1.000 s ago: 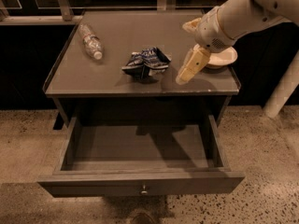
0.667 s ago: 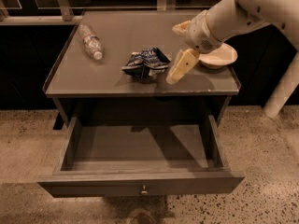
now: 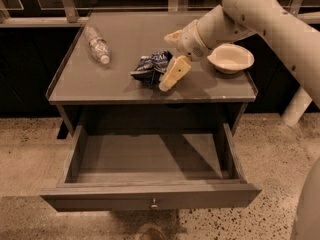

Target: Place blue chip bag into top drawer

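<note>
The blue chip bag (image 3: 150,67) lies crumpled on the cabinet top (image 3: 120,44), near its middle. My gripper (image 3: 167,62) is open right at the bag's right edge. One cream finger (image 3: 175,73) slants down toward the tabletop beside the bag. The other finger (image 3: 173,35) sits behind it, farther back. I cannot tell if the fingers touch the bag. The top drawer (image 3: 100,200) is pulled out wide below the top, with its round knob (image 3: 154,203) facing me and nothing inside.
A clear plastic bottle (image 3: 97,44) lies on the left of the top. A white bowl (image 3: 230,58) stands at the right, just beside my arm (image 3: 260,14). A white post (image 3: 296,106) stands right of the cabinet. Speckled floor surrounds it.
My gripper has moved left from in front of the bowl to the right edge of the chip bag. The bag, bottle, bowl and drawer have not moved.
</note>
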`<state>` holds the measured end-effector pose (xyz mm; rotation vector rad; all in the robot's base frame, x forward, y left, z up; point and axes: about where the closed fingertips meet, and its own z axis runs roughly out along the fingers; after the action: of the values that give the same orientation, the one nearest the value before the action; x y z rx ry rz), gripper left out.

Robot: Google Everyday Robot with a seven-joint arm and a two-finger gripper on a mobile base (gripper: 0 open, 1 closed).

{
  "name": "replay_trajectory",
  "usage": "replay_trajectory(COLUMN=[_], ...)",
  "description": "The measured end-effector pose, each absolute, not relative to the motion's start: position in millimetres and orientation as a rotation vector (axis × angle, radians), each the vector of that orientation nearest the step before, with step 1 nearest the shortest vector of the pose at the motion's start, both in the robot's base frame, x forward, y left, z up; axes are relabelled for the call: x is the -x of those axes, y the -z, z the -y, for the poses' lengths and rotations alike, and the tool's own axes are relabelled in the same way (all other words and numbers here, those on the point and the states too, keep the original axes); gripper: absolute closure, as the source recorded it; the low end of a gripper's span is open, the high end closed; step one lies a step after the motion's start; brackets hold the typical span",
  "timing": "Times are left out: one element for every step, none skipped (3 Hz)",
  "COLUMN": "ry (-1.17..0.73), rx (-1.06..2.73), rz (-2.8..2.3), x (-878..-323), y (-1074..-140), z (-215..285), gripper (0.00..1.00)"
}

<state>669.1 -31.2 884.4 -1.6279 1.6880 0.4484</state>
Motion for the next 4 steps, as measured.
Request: replay_trajectory(ry=[-0.449,-0.449,-0.449,-0.449], rx=[1.628,1.628,1.628,1.628], rz=[-1.688,-1.688,-1.688,-1.688], x=[-669.3,-669.3,-669.3,-669.3], y=[-884.1,-884.1,-884.0,-884.0], z=[30.8,30.8,30.8,30.7], gripper=[0.00,0.18,0.42,0.65])
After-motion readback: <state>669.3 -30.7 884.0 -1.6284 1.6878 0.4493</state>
